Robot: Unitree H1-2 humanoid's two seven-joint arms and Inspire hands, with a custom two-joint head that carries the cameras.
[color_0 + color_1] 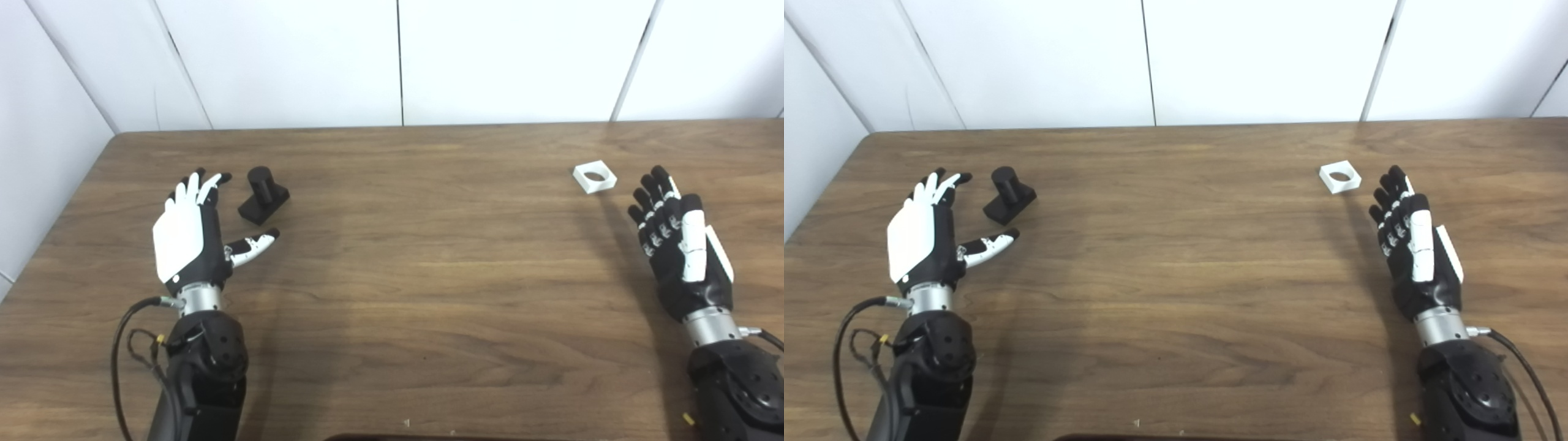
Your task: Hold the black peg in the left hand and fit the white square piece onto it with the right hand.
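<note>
Wooden surface (416, 257), white wall panels behind. Left hand (187, 236) spread wide, holding nothing, thumb out toward centre. Black peg (263, 195) upright on its base, just beside left fingertips, not touching. Right hand (683, 245) fingers extended and apart, holding nothing. White square piece (595, 176) flat, near right fingertips, untouched.

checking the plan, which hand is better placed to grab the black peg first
Left. The left hand is open right beside the black peg, thumb reaching toward it. The right hand sits far across the table.
</note>
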